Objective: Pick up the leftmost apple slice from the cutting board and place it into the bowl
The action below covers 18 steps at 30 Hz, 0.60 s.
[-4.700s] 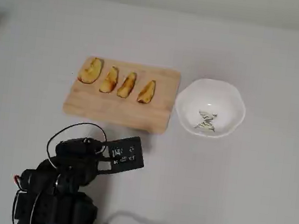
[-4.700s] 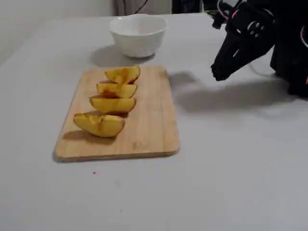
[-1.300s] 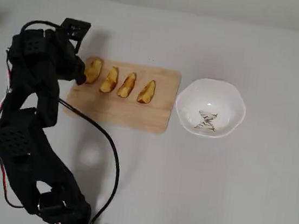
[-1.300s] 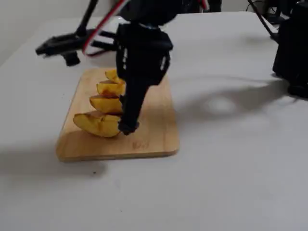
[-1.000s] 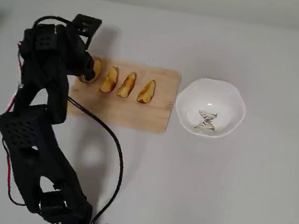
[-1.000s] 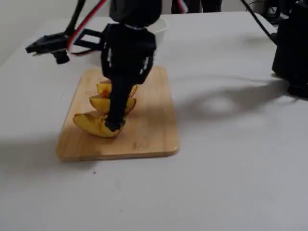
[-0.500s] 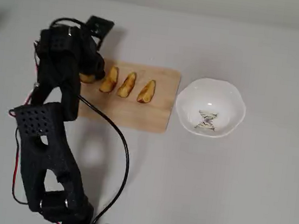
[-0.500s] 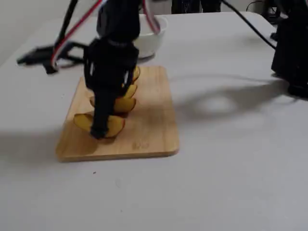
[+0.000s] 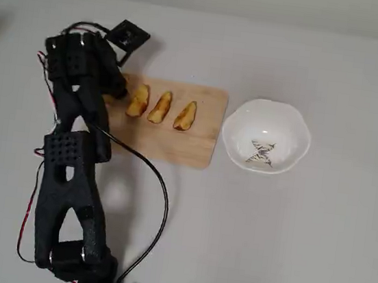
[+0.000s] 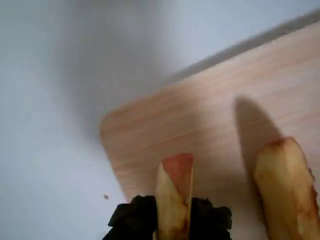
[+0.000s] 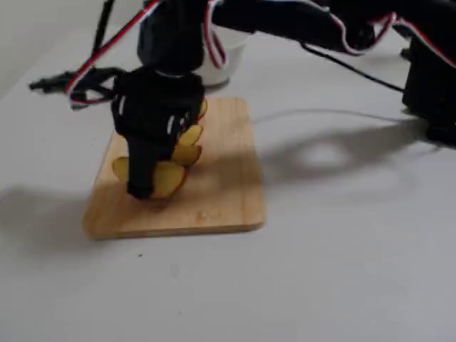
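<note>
Overhead view: cutting board (image 9: 175, 140) and bowl (image 9: 265, 136) on grey table (image 9: 286, 250).

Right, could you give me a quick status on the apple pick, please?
Gripper shut on leftmost apple slice, low over cutting board. Bowl empty. Nothing in the way.

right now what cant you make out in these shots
- Overhead view: the leftmost apple slice is hidden under the arm's head; only the cutting board and three narrow slices show.
- Wrist view: the claw is cut off by the bottom edge, so how firmly it holds the slice is unclear.
- Fixed view: the bowl is mostly behind the arm, its inside unseen.
</note>
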Available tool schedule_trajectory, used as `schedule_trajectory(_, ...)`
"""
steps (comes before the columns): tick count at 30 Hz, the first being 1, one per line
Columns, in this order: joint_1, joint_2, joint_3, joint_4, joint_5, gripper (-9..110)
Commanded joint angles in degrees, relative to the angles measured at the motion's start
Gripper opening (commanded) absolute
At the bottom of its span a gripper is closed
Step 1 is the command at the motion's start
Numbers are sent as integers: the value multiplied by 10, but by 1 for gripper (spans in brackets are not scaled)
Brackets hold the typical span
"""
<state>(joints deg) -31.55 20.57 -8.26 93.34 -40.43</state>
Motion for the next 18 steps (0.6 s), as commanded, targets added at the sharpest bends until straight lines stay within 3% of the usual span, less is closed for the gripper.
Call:
schedule_trajectory(1, 15, 98, -50, 33, 155, 0)
schedule_trajectory(12, 235, 275, 8, 104, 484, 0)
schedule_trajectory(18, 345, 338, 93, 104, 543, 0)
